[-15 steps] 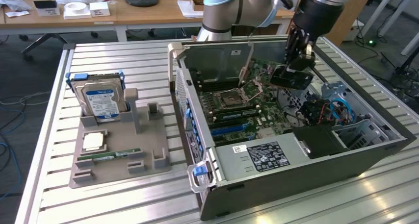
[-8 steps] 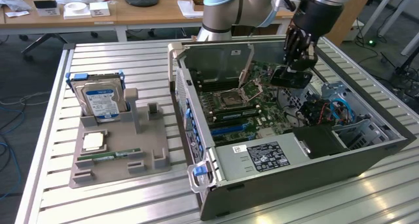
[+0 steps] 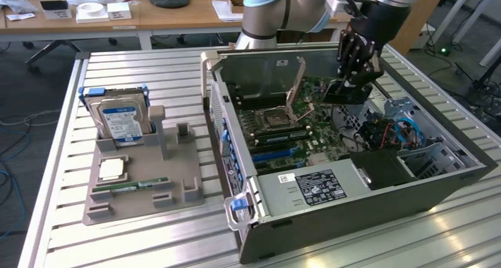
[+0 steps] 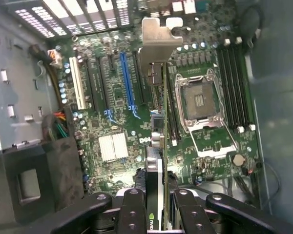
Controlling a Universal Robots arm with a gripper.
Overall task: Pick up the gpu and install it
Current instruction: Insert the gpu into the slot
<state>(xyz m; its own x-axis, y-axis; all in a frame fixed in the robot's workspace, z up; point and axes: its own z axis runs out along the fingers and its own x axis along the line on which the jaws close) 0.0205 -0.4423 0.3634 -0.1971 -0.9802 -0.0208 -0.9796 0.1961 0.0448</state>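
Tool (image 4: 156, 207) part-open, tight on the gpu (image 4: 155, 163), on edge above the motherboard (image 4: 100, 105); both inside the open case (image 3: 352, 218)

I hold the gpu (image 4: 156, 165) on edge in my claw (image 4: 155, 197), over the motherboard (image 4: 102, 119) inside the case (image 3: 352, 221): thin green board, black cover on one face, silver bracket at the far end.

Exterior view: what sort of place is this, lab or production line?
Probably a robotics lab in an office-like room: a robot arm at a slatted aluminium table, an open PC case on it beside a grey parts fixture, cluttered wooden desks behind.
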